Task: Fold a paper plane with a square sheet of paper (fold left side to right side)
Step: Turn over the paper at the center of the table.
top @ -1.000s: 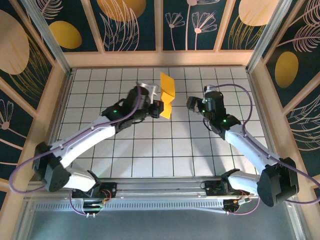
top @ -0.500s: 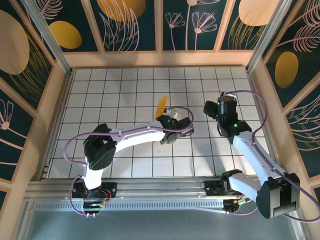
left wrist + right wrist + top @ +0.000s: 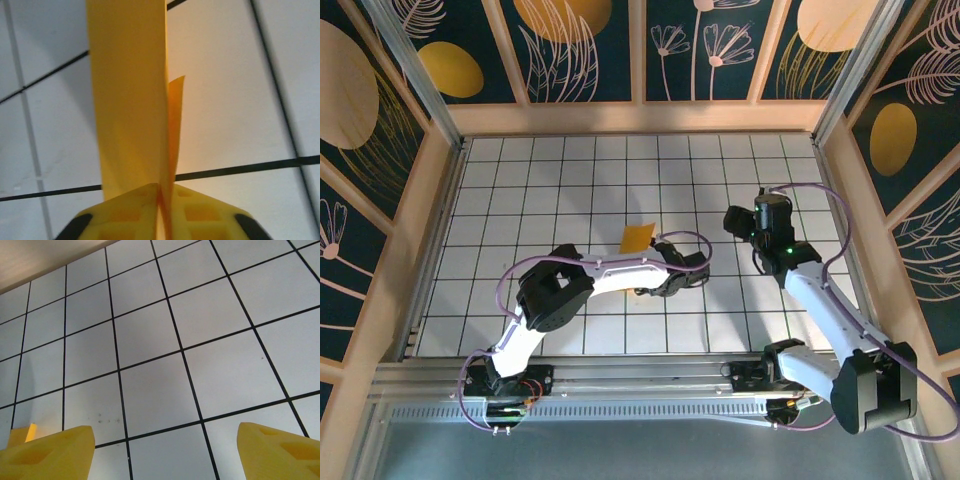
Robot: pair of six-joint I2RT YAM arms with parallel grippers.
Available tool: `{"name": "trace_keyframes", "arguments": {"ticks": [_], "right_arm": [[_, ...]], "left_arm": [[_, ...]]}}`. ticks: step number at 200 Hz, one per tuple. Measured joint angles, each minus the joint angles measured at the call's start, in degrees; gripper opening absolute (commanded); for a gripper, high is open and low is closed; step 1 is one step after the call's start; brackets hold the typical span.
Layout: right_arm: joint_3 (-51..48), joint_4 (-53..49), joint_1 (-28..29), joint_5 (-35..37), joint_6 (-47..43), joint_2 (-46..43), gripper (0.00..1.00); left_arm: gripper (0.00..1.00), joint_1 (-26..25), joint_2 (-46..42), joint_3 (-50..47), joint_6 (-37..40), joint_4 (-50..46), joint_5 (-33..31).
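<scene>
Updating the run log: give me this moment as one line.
left gripper: shut on folded paper | right gripper: open, empty

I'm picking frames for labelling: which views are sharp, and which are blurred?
Left wrist view: paper very close, soft-edged, grid lines blurred. Right wrist view: tiles crisp across the frame. Top view: sharp, evenly lit table.

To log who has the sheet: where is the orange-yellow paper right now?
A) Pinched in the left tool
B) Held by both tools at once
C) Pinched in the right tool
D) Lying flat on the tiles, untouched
A: in the left wrist view the paper rises from the left tool, which is shut on it, while the right tool stands open, holding nothing.
</scene>
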Motion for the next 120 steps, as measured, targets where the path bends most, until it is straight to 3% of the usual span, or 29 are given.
{"name": "trace_keyframes", "arguments": {"ticks": [18, 38, 81, 98, 120], "right_arm": [[-0.15, 0.09, -0.02, -1.07, 0.22, 0.55, 0.75], [-0.39, 0.11, -0.02, -2.56, 0.68, 1.4, 0.75], [-0.61, 0.55, -0.02, -7.19, 1.79, 3.19, 0.75], [-0.61, 0.94, -0.04, -10.12, 2.82, 3.93, 0.69], [-0.61, 1.97, -0.13, -15.45, 4.61, 5.81, 0.54]], "left_arm": [[0.24, 0.52, -0.02, 1.38, 0.79, 3.3, 3.85], [0.38, 2.16, -0.04, 1.77, 1.81, 7.54, 8.55], [0.56, 7.76, -3.26, -0.15, 4.37, 17.84, 21.05], [0.58, 9.97, -7.1, -2.69, 4.5, 22.64, 25.88], [0.59, 13.27, -13.77, -7.98, 4.44, 29.33, 31.74]]}}
